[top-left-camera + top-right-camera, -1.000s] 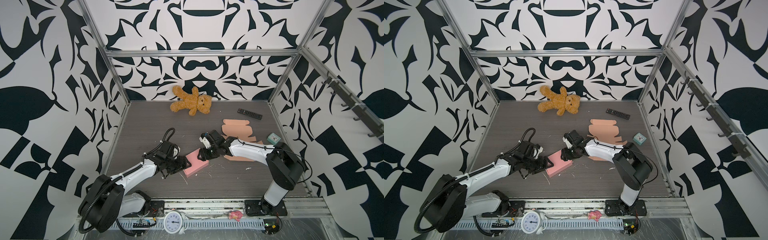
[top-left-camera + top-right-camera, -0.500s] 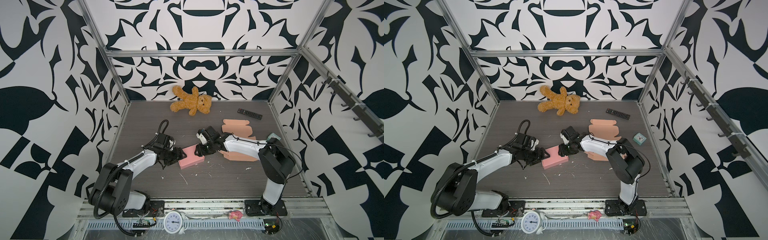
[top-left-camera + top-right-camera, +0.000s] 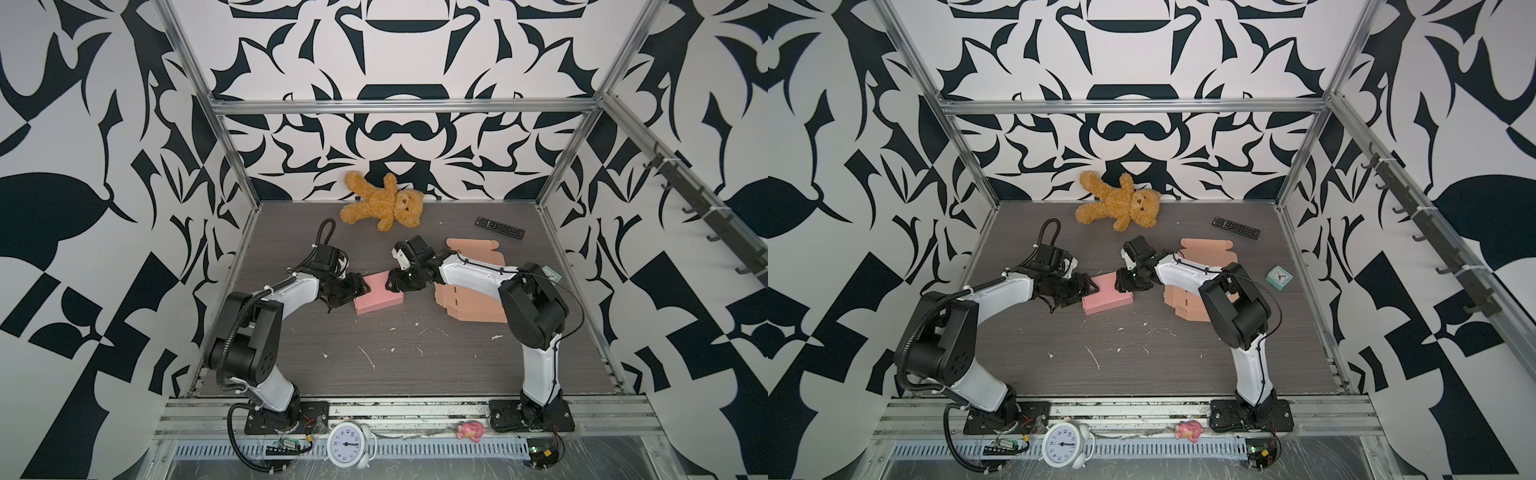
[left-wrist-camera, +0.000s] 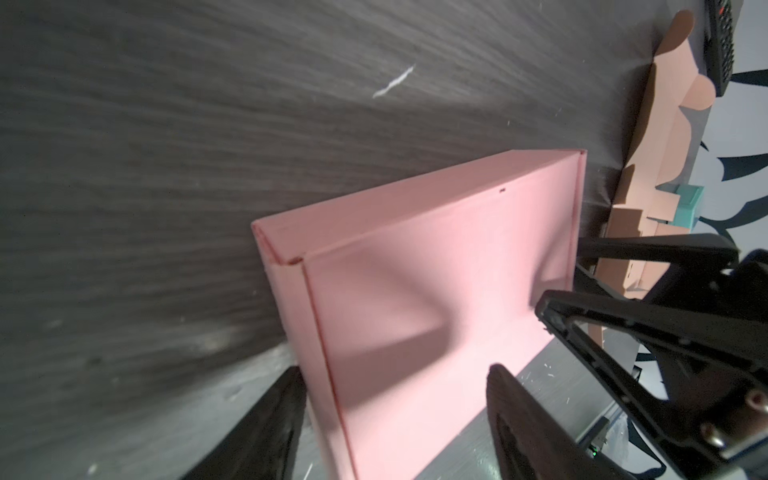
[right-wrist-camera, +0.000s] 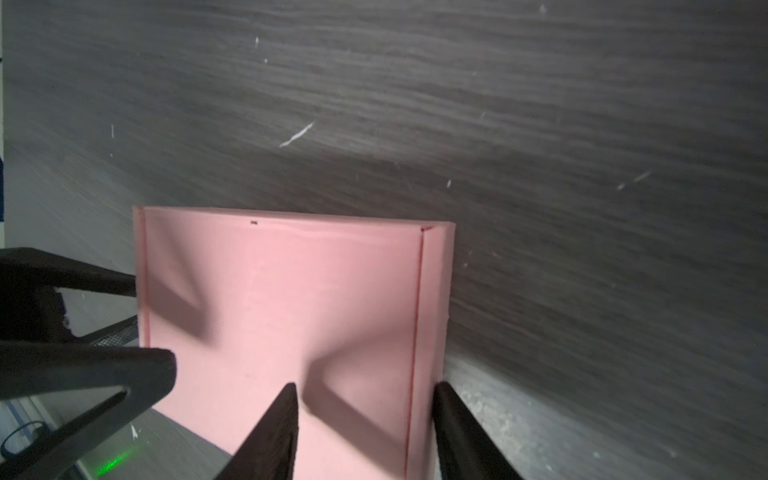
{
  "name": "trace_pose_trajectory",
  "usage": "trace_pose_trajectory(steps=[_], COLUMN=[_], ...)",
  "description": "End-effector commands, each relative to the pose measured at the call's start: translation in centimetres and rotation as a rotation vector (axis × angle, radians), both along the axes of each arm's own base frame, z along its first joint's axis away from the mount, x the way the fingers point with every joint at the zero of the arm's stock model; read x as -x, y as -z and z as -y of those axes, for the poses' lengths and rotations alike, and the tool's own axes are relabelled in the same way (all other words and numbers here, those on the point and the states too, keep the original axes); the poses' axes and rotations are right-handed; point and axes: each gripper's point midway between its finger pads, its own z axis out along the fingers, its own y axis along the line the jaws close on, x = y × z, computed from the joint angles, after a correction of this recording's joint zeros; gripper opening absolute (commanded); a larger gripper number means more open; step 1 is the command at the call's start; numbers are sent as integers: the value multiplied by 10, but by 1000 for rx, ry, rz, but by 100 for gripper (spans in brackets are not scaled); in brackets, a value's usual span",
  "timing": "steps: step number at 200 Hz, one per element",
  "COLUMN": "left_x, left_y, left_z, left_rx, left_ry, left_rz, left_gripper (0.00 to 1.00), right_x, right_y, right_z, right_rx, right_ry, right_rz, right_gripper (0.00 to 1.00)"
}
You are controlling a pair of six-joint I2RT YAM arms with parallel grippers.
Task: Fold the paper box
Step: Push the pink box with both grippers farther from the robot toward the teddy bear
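Part-open left pincer [image 3: 361, 286] and right pincer [image 3: 391, 282] straddle opposite edges of pink box [image 3: 377, 297]

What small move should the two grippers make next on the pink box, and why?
Probably close both jaws slightly more. The pink box looks folded shut, and the left gripper and right gripper each straddle one end with jaws apart. Whether they pinch it cannot be told, so pressing would hold it closed.
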Motion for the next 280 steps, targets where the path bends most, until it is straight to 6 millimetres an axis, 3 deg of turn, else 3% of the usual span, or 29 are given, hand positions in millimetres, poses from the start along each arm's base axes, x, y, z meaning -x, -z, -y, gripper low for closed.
trace_pose_trajectory(steps=[1,52,153,200,280], left_x=[-28,-70,-126,-142,-149], left_y=[-21,-13,-2,-1,0], left_z=[24,28,41,38,38], left_rx=[91,88,115,132,142], left_ry=[63,49,36,16,10], left_rz=[82,107,123,130,144], left_gripper=[71,70,70,70,70], right_x=[-11,-42,-90,-102,-105], right_y=[-38,-39,-36,-37,-42], right_z=[-37,-47,-41,-38,-35], right_rx=[-155,-203,-243,-246,-243], right_ry=[-70,-57,-23,-6,6], right_rz=[51,56,70,81,96], right_gripper=[53,52,51,50,50])
